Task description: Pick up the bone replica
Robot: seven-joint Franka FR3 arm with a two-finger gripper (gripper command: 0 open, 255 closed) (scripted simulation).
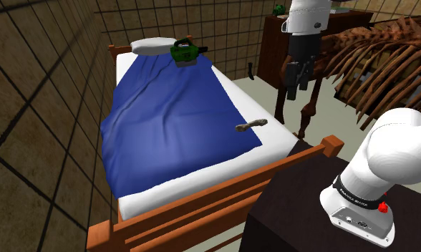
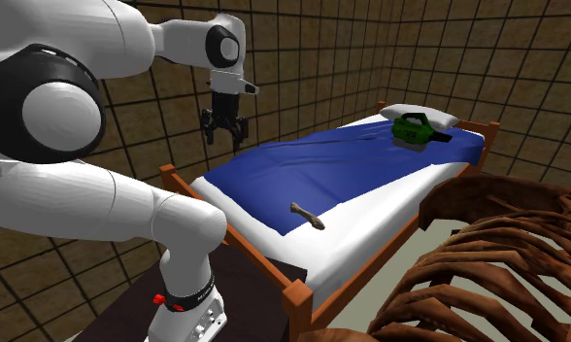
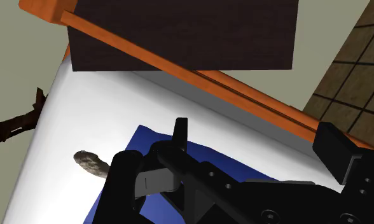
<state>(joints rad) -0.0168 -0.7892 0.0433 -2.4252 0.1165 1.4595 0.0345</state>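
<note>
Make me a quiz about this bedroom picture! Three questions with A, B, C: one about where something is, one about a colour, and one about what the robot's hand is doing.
1. Where does the small grey-brown bone lie?
A) on the floor
B) on the bed, across the blue blanket's edge
C) on a chair

2. What colour is the machine-like toy beside the white pillow?
A) green and black
B) red
C) yellow

3. How is the robot's black hand?
A) shut on the bone
B) shut on the pillow
C) open, up in the air, holding nothing

Answers:
1 B, the bone rests partly on white, partly on the blanket.
2 A, its body is green with black parts.
3 C, its fingers stand apart and the bone lies down on the bed.
</note>
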